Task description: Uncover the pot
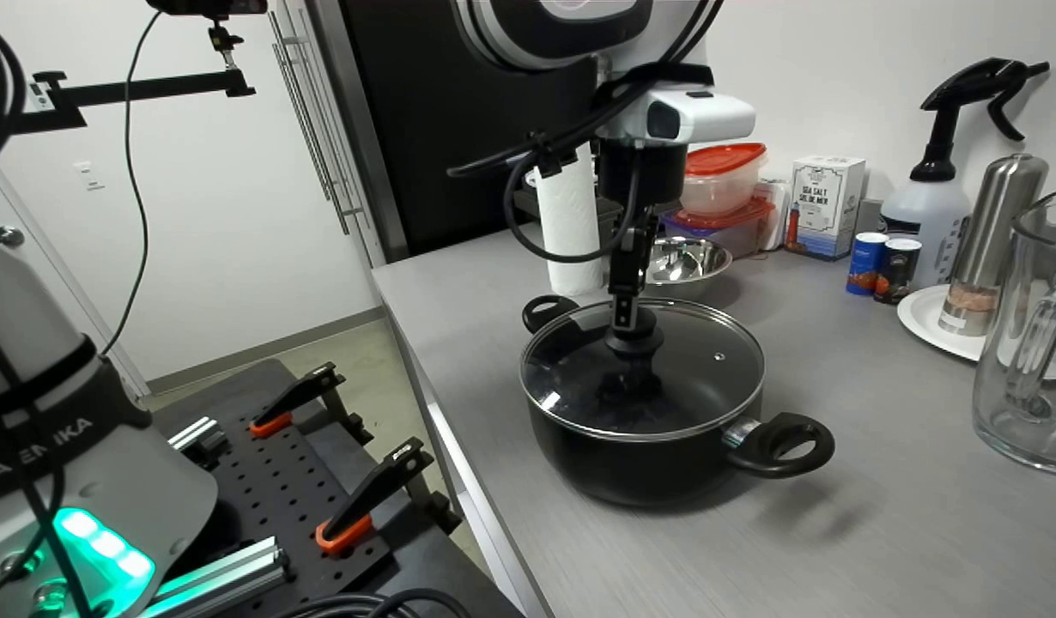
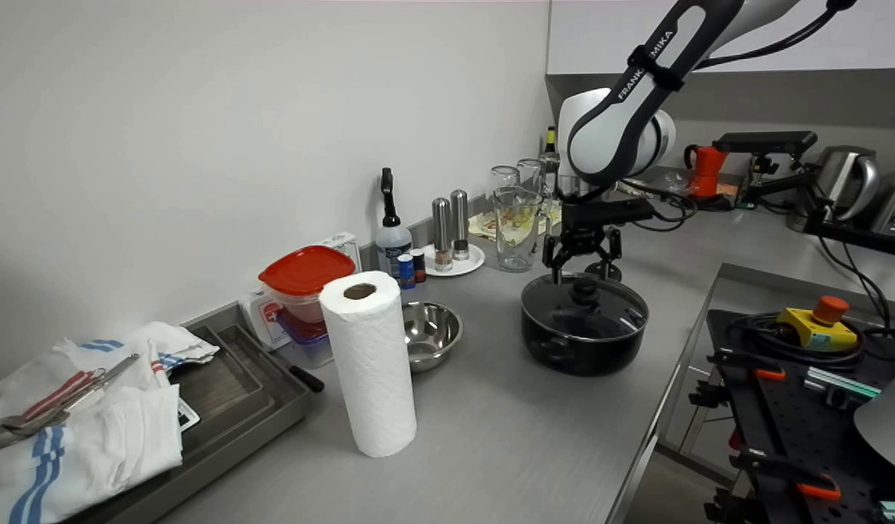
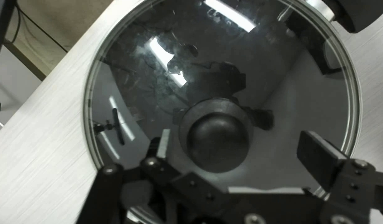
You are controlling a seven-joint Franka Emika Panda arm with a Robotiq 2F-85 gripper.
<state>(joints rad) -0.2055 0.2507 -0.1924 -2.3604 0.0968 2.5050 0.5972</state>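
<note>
The wide black pot [image 1: 631,468] stands on the grey counter with its side handles out; it also shows in an exterior view [image 2: 578,355]. A round glass lid [image 1: 691,390] with a steel rim covers it; the lid also shows in the wrist view [image 3: 266,46]. The lid's black knob [image 3: 218,141] is at its middle. My gripper [image 3: 236,144] is open and points down over the lid. The knob lies between the spread fingers in the wrist view, closer to the left finger, with gaps on both sides. In both exterior views the fingertips [image 1: 624,319] [image 2: 581,276] are at about knob height.
A steel bowl [image 1: 687,268] and a paper towel roll [image 2: 371,371] stand near the pot. Red-lidded containers [image 2: 305,273], a spray bottle [image 1: 927,210] and a glass pitcher [image 1: 1022,386] stand along the wall side. The counter edge [image 1: 472,481] runs close beside the pot.
</note>
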